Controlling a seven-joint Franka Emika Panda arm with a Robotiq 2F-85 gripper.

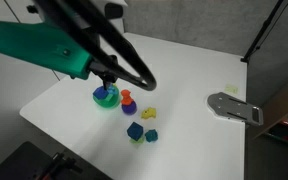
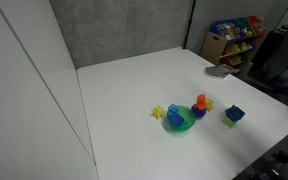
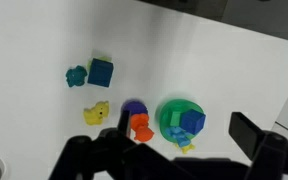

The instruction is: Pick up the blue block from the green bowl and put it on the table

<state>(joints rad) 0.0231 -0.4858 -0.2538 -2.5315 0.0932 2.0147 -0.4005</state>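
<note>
The green bowl stands on the white table with the blue block inside it, beside a small green piece and a light blue piece. My gripper is open and empty, hovering above the bowl with its dark fingers on either side. In an exterior view the gripper hangs high above the bowl. In an exterior view the bowl holds the block, and the arm is out of view.
An orange-and-purple stacked toy stands right next to the bowl. A yellow piece, a second blue cube and a small cyan piece lie nearby. A grey metal plate sits near the table edge.
</note>
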